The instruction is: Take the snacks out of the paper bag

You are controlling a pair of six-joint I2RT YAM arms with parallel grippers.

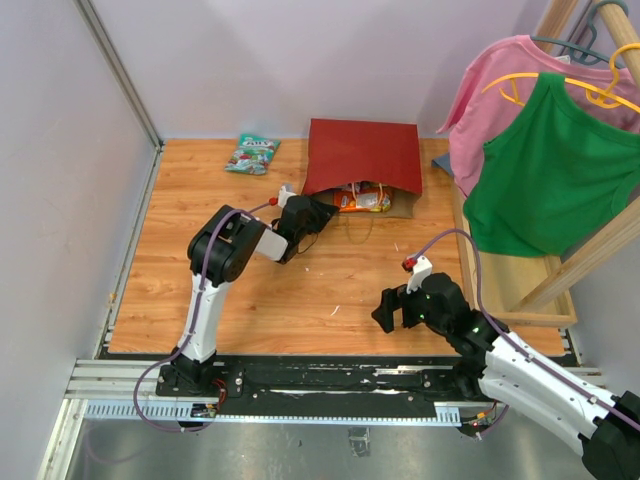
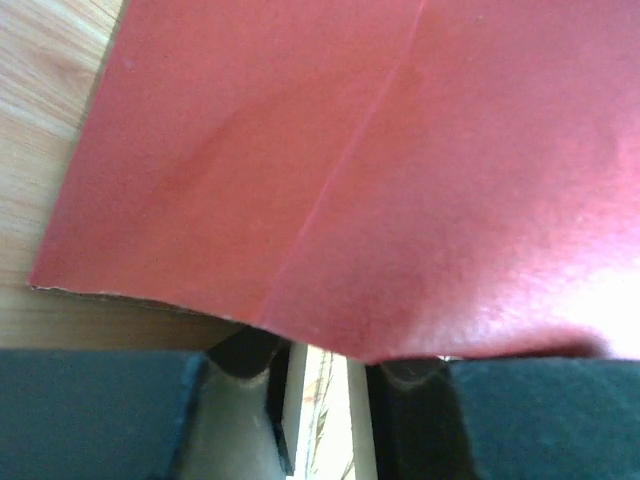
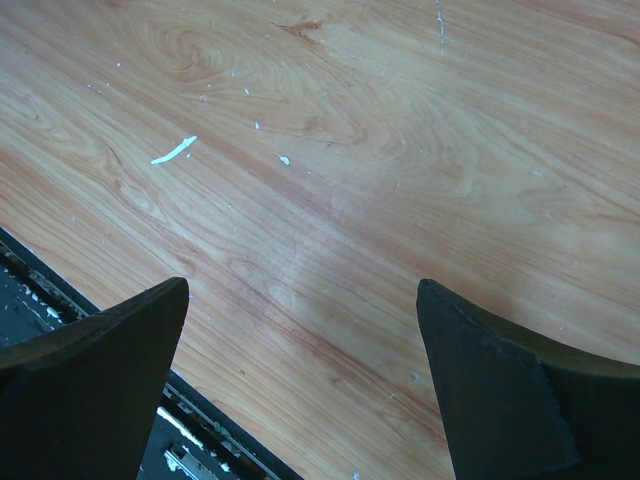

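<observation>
The dark red paper bag (image 1: 362,155) lies flat at the back of the table, its mouth facing me. Orange and yellow snacks (image 1: 362,200) show in that mouth. A teal packet (image 1: 252,153) lies on the wood left of the bag. My left gripper (image 1: 322,212) is at the left end of the mouth. In the left wrist view the red bag (image 2: 350,170) covers the tips of the left gripper (image 2: 325,365); the gap is narrow, with something pale and printed in it. My right gripper (image 1: 385,310) hangs open over bare wood (image 3: 300,290), holding nothing.
A pink shirt (image 1: 500,90) and a green shirt (image 1: 550,170) hang on a wooden rack (image 1: 590,250) at the right. A grey wall panel runs along the left edge. The black base rail (image 1: 300,375) lies at the near edge.
</observation>
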